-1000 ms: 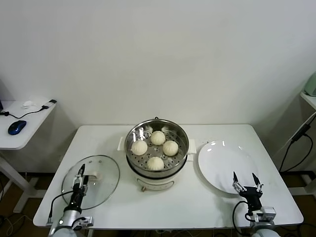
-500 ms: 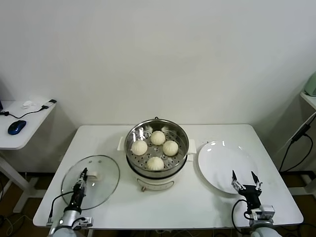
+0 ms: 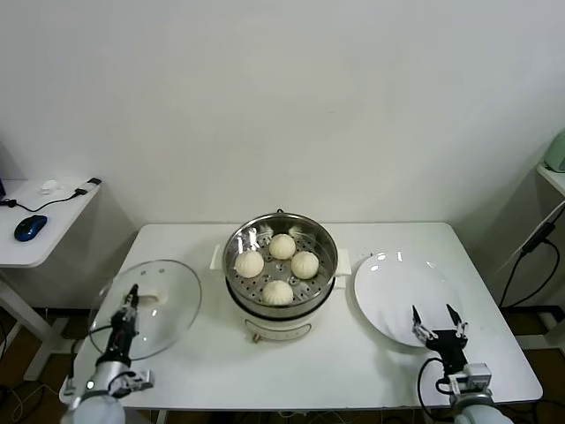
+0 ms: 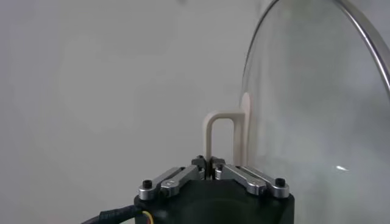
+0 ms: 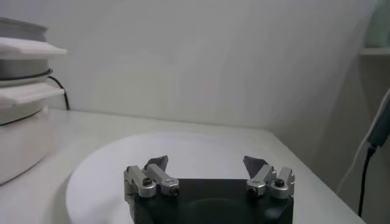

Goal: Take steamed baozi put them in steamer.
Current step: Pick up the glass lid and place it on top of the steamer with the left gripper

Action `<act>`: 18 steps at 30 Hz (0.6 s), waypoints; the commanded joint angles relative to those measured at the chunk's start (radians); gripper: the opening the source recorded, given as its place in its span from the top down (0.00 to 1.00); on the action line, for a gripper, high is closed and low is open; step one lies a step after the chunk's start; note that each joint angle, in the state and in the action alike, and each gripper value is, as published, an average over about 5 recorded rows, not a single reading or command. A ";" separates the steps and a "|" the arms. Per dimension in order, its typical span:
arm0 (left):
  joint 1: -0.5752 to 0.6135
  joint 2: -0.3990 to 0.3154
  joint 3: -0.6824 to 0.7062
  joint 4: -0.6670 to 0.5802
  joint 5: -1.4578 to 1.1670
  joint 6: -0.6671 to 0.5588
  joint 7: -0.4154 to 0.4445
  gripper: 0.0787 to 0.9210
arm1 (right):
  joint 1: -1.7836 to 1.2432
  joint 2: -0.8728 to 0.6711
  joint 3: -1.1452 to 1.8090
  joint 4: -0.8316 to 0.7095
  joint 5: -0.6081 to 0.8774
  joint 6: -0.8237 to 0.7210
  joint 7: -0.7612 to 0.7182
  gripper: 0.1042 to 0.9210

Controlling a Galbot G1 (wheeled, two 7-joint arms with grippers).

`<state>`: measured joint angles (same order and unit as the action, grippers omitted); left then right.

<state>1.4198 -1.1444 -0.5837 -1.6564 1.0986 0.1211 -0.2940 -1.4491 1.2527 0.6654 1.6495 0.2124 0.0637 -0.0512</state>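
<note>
L gripper [image 4: 211, 162] pinching glass lid [image 3: 146, 307] handle, lid tilted up off table. R gripper [image 3: 433, 321] spread wide over plate [image 3: 397, 287]. 4 baozi [image 3: 278, 291] in steamer [image 3: 281, 276].

Black pincer [image 5: 207, 176], silver fingers [image 5: 149, 178], screws

Most of both arms is chopped off by the bottom edge of the head view, so you only get the wrists. In the left wrist view the glass lid [image 4: 317, 103] runs off the top and side, and the left gripper [image 4: 210, 163] body is cut at the bottom; its tips sit so tight at the lid's white handle [image 4: 222, 137] that where they touch is lost behind the fingers. The steamer [image 5: 21, 91] is sliced by the right wrist view's edge, only its side showing. The plate [image 5: 201, 152] is partly hidden behind the right gripper [image 5: 207, 165] body there. Stuff on the side desk [image 3: 40, 221] is too small to tell, apart from a blue mouse.
</note>
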 commanded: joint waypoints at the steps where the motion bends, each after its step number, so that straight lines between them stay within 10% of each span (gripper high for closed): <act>1: 0.008 0.084 -0.001 -0.482 -0.120 0.295 0.343 0.93 | -0.008 -0.007 -0.007 0.061 -0.056 -0.069 0.010 0.12; 18: -0.384 -0.122 0.613 -0.449 0.313 0.627 0.599 0.93 | -0.018 -0.017 -0.045 0.059 -0.085 0.003 -0.013 0.12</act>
<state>1.2407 -1.1407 -0.2917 -2.0595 1.2038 0.5401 0.1145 -1.4624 1.2385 0.6277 1.7022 0.1439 0.0450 -0.0555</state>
